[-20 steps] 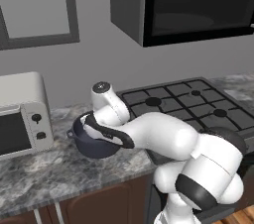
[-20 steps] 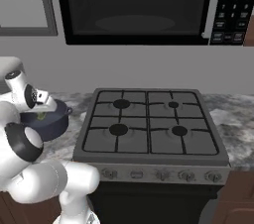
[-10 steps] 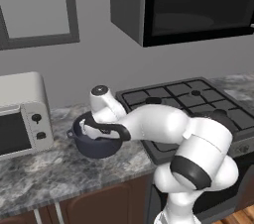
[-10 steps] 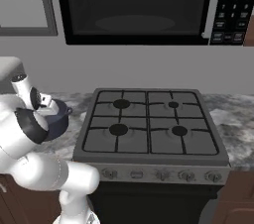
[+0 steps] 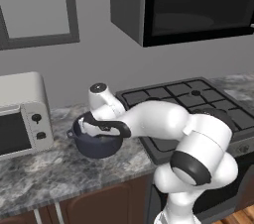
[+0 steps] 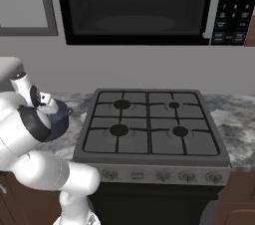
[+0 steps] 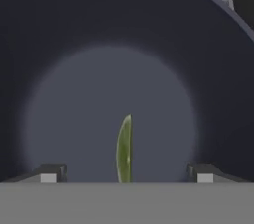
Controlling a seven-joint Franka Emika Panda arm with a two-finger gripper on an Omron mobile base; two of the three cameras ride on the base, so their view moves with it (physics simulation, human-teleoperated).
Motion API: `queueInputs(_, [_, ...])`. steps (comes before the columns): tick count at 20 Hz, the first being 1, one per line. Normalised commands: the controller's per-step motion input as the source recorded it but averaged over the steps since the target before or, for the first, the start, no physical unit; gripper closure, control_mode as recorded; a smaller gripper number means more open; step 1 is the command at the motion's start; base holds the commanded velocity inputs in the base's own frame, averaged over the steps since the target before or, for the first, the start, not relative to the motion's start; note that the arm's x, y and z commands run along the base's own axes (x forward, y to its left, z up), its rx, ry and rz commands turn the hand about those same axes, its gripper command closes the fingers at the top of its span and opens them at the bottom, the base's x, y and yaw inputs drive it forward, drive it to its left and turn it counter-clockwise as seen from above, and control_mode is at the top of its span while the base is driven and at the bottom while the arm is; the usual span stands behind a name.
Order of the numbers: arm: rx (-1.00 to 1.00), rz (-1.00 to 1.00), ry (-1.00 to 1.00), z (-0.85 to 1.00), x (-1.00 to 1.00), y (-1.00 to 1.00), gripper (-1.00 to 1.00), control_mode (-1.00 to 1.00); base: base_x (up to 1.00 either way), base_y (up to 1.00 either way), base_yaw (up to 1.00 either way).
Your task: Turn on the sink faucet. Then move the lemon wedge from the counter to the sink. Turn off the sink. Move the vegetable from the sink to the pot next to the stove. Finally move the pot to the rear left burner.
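**Over the Pot, Wedge Down: Only the Burner Move Appears Left**

On the counter (image 5: pixel 44 173) at the left of the scene, a white toaster oven (image 5: pixel 20 114) stands at about 9 o'clock from the dark blue pot (image 5: pixel 96 143), which sits on the marbled stone just beside the stove (image 5: pixel 198 104), off its left edge. Moving right, the white arm bends over the pot with its gripper (image 5: pixel 92 128) lowered into the pot's mouth. Seen from the hand, the gripper (image 7: pixel 124 173) has its two fingertips (image 7: pixel 48 174) set far apart, near opposite sides of the pot's floor, and gripping nothing. Between them, at 6 o'clock in that picture, a thin yellow-green lemon wedge (image 7: pixel 124 148) stands on edge on the bottom of the pot (image 7: pixel 124 84), clear of both tips as far as can be seen.

Judged from this, the delivery into the pot looks done: the wedge is inside and let go. The sink and faucet stages cannot be checked from these pictures. What remains is the last stage, carrying the pot to the rear left burner (image 6: pixel 122 104), at about 2 o'clock from the pot (image 6: pixel 59 117) in the right base view; all four grates are bare. The pot is not yet gripped.
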Motion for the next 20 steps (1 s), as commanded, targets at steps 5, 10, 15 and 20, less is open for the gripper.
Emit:
queueInputs(5, [0.00, 0.00, 0.00, 0.32, -0.19, 0.02, -1.00, -1.00, 0.00, 0.00, 0.00])
queueInputs(10, [0.00, 0.08, 0.00, 0.18, -0.40, 0.00, -1.00, -1.00, 0.00, 0.00, 0.00])
queueInputs(15, [0.00, 0.17, 0.01, 0.00, -0.50, 0.00, -1.00, -1.00, 0.00, 0.00, 0.00])
queueInputs(20, [-0.01, 0.25, 0.04, 0.00, -0.29, 0.00, -1.00, -1.00, 0.00, 0.00, 0.00])
